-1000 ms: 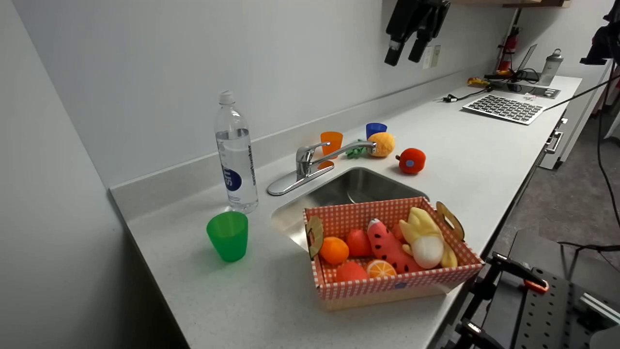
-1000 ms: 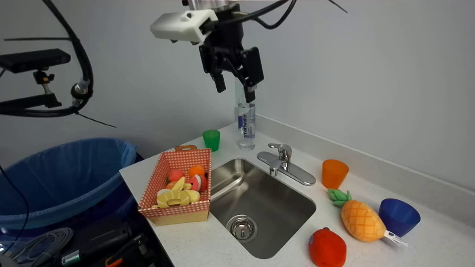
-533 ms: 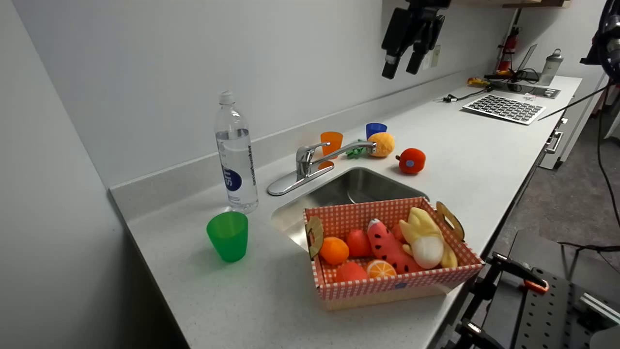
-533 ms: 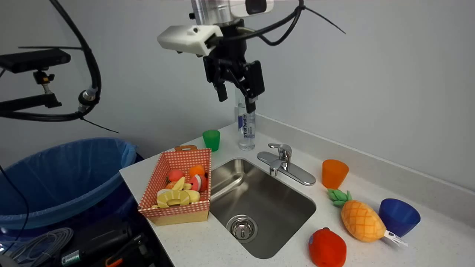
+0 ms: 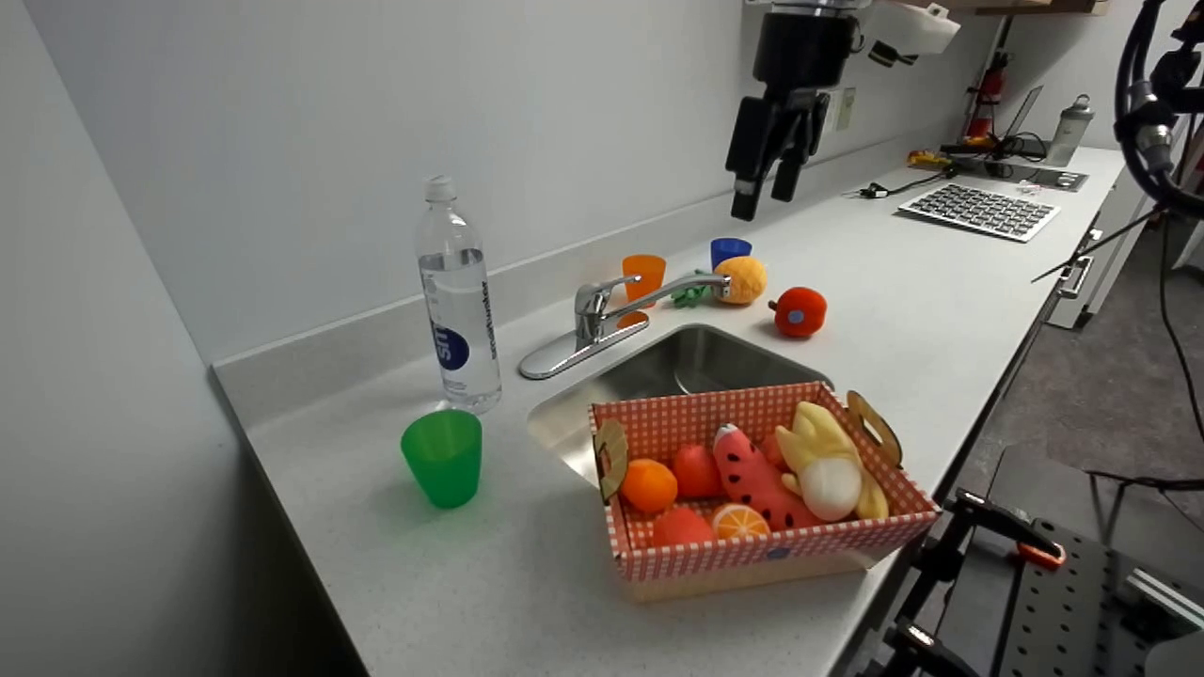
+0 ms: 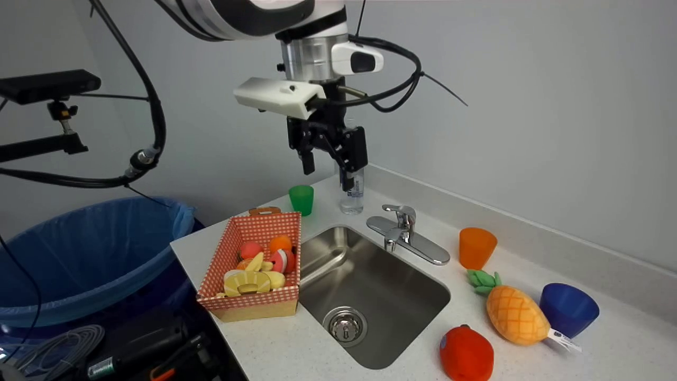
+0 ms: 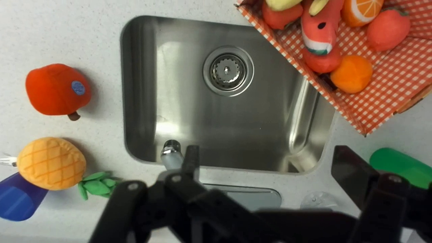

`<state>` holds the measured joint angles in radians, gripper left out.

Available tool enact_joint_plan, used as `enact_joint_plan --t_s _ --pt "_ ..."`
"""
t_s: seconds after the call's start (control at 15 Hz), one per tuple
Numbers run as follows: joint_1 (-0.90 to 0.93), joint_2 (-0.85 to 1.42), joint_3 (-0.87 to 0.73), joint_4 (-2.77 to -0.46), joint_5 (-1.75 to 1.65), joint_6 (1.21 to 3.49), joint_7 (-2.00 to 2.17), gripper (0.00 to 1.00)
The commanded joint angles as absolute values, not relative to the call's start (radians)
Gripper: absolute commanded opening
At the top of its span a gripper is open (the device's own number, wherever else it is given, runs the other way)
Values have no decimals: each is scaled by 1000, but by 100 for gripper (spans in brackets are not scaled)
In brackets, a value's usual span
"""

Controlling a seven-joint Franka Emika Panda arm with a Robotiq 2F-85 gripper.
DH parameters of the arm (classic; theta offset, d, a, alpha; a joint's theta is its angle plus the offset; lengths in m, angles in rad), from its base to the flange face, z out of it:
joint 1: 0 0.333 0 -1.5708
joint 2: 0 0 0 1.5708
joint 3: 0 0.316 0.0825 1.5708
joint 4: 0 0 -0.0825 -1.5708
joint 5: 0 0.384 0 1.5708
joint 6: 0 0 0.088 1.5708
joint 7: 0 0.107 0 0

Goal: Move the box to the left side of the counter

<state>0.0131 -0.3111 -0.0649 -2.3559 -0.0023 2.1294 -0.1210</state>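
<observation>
The box (image 5: 752, 561) is an open tray in red-and-white check with card handles, holding several plush fruits. It stands on the white counter (image 5: 508, 592) beside the sink and also shows in an exterior view (image 6: 259, 310). In the wrist view the box (image 7: 398, 76) is at the top right, partly cut off. My gripper (image 5: 764, 199) hangs in the air, well above the counter and apart from the box. It also shows in an exterior view (image 6: 328, 177). In the wrist view the gripper (image 7: 265, 152) has its fingers wide apart with nothing between them.
The sink (image 6: 381, 312) and faucet (image 6: 404, 219) adjoin the box. A water bottle (image 5: 461, 310) and green cup (image 5: 442, 459) stand nearby. An orange cup (image 6: 476, 247), blue cup (image 6: 568, 309), plush pineapple (image 6: 515, 315) and red plush fruit (image 6: 466, 353) lie past the sink.
My gripper has come down in both exterior views, and more of the arm shows above it. The fingers stay apart. The box and the other objects have not moved.
</observation>
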Motion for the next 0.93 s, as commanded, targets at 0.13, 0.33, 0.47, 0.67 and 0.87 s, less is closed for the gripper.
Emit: enact_joint_plan --t_s 0.13,0.33,0.47,0.67,0.87 --pt "43 -310 -60 -2407 12 2141 -307 100" --pt "59 -315 -55 -2444 10 2146 -385 100" --pt "69 -315 -41 -2476 -1 2160 -400 100" --pt "82 -305 -10 -2519 -27 2198 -393 100" --pt "93 -274 16 -2528 -37 2243 -381 100"
